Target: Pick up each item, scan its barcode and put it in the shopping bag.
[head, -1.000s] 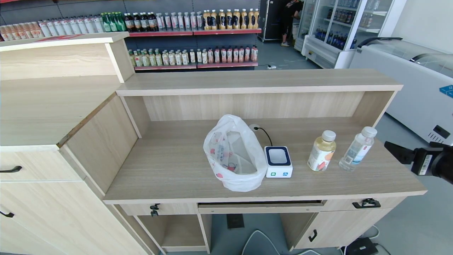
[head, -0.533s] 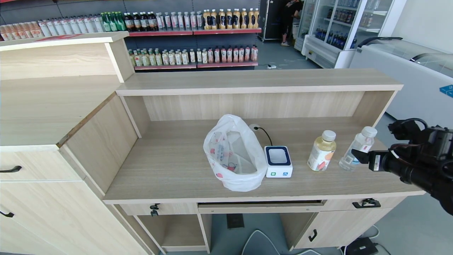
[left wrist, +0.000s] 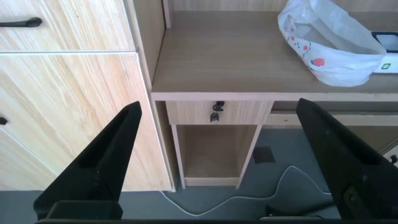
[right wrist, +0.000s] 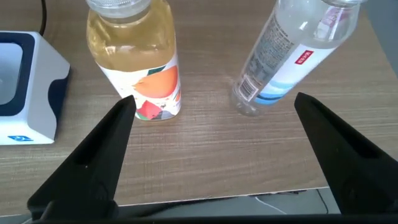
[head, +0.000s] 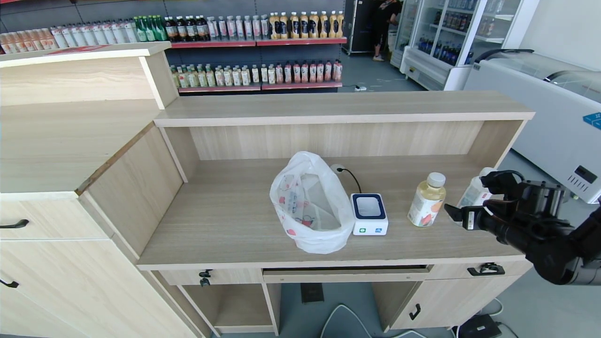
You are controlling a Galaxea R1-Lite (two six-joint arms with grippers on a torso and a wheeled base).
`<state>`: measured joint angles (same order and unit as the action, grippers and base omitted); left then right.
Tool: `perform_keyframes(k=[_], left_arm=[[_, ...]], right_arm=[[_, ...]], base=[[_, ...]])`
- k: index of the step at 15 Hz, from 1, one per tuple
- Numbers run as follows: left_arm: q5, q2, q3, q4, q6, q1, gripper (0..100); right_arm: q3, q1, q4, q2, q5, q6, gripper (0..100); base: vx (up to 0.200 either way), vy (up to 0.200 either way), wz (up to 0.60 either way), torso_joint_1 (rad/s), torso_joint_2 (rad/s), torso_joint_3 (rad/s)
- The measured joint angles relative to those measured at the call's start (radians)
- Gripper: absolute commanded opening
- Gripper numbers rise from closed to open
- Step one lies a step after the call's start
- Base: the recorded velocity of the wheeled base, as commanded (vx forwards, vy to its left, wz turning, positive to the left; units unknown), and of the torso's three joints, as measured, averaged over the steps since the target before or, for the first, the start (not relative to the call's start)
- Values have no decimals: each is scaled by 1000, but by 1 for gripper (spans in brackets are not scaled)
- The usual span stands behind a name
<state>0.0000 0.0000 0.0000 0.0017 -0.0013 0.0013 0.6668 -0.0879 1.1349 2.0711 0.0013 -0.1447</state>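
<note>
Looks like you're on the first pickup: your right claw (right wrist: 211, 106), spread wide, faces the juice bottle (right wrist: 134, 59) and water bottle (right wrist: 292, 53) standing on the desk (right wrist: 205, 162); centre on one, then pinch

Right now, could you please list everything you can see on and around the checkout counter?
counter: one, light wood, in the middle of the head view
shopping bag: one, white plastic with red print, open, mid-counter
barcode scanner: one, white with a dark blue top frame, beside the bag on its right
cable: one, black, running from the scanner to the counter's back
juice bottle: one, yellow drink with white cap, right of the scanner
water bottle: one, clear, right of the juice bottle, partly behind the right arm
store shelves: many coloured bottles, behind the counter
freezer chest: one, white, far right
right gripper: open, empty, facing both bottles
left gripper: open, empty, off the counter's front left
</note>
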Motion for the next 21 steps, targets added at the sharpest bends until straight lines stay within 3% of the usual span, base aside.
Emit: perform_keyframes(k=[15,21], left_arm=[[0,0,0,0,0,0,100],[0,0,0,0,0,0,100]], right_arm=[[208,125,0,213,-1,4,100],[298,170,25,290,-50,3,100]], base=[[0,0,0,0,0,0],[0,0,0,0,0,0]])
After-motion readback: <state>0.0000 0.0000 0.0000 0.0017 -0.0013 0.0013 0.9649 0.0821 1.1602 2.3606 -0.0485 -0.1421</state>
